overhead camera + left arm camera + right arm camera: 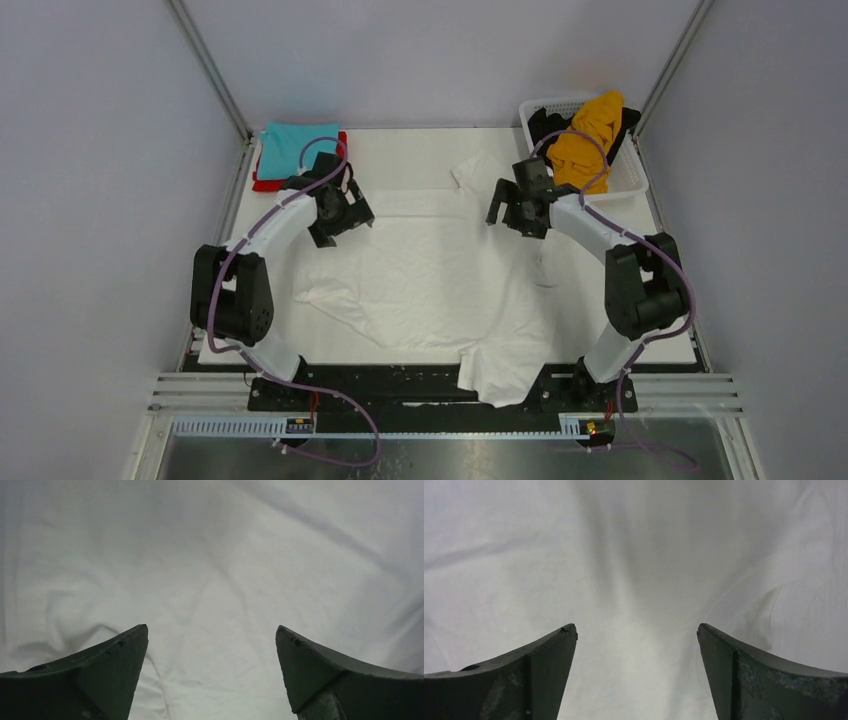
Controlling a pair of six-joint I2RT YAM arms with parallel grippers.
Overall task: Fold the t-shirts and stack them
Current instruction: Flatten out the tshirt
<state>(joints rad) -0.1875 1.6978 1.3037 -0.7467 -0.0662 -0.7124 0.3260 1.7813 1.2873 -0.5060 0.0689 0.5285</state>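
Observation:
A large white t-shirt (pixel 430 280) lies spread over the table, its lower end hanging over the near edge. My left gripper (pixel 345 213) hovers open over the shirt's far left part; my right gripper (pixel 510 205) hovers open over its far right part, near a raised sleeve. Each wrist view is filled with wrinkled white cloth (pixel 210 570) (pixel 634 570) between wide-apart fingers, nothing held. A folded teal t-shirt (pixel 297 147) rests on a red one (pixel 262 182) at the far left corner. An orange-yellow t-shirt (pixel 588 132) and a black one (pixel 545 124) sit in the basket.
The white lattice basket (pixel 630 178) stands at the far right corner. Metal frame posts rise at both far corners, with grey walls around. A black rail runs along the near table edge by the arm bases.

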